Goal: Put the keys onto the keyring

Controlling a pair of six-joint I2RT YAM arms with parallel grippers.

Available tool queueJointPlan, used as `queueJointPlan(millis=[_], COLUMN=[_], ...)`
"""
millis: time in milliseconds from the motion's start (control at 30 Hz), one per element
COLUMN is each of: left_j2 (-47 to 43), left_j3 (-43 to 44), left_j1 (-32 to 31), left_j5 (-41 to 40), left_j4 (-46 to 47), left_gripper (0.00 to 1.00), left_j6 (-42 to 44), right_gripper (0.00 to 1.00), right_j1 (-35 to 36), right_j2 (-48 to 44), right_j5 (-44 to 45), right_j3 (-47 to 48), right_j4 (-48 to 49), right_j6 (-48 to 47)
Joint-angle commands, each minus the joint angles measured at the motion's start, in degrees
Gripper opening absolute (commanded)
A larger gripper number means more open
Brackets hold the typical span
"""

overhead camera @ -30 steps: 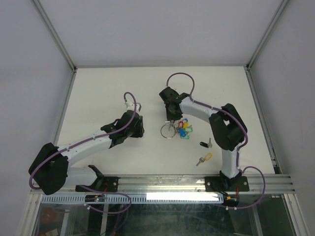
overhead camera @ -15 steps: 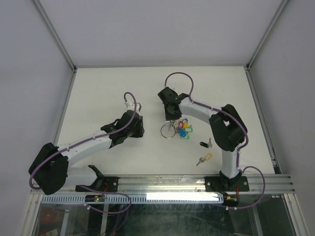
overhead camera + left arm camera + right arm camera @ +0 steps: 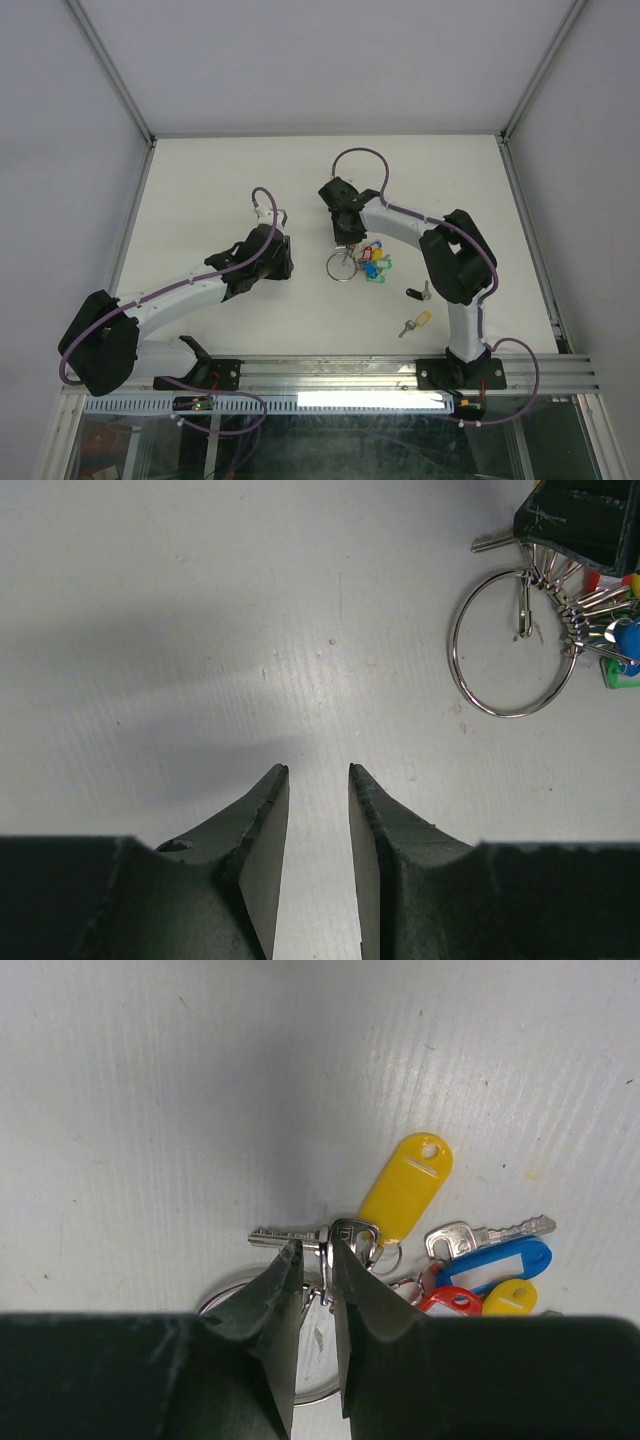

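Right fingers (image 3: 275, 1300) sit narrow around what looks like the thin silver wire keyring (image 3: 500, 713) beside its bunch of colour-tagged silver keys (image 3: 405, 1188) on the white counter (image 3: 200, 200), left fingers (image 3: 265, 830) narrow, empty, well apart; a shallow pinch on thin wire could slip and drag the bunch.

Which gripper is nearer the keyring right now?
Right. The right gripper is closing on the keyring at the keys; the left gripper hangs apart to its left, open over bare table.
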Motion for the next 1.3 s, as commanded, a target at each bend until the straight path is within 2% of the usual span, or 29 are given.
queueJointPlan(millis=[0,367,567,667,867,1267], left_j2=[-0.4,-0.1,0.2,0.0,0.7,12.3], left_j3=[0.3,0.5,0.9,1.0,-1.6,-3.6], left_j1=[-0.1,-0.1,-0.1,-0.1,-0.1,-0.1], left_j5=[1.3,1.4,1.9,3.5,11.1,20.7], left_j4=[3.3,3.3,3.3,5.0,18.1,40.7], left_gripper=[0.29,0.29,0.29,0.31,0.48,0.56], left_j6=[-0.3,-0.3,-0.2,0.1,1.0,3.4], right_gripper=[0.2,0.17,0.01,0.0,0.0,0.0], right_j1=[0.2,0.1,0.1,0.0,-1.2,-4.9], right_j2=[0.5,1.4,-0.3,-2.3,-7.0,-15.3], right_j5=[0.0,-0.3,0.1,0.6,-2.7,-12.1], right_j3=[2.5,2.6,2.2,1.9,-1.1,-9.2], right_j4=[0.2,-0.5,-0.4,-0.3,2.8,10.6], right_j6=[-0.5,-0.7,-0.5,0.0,1.6,3.2])
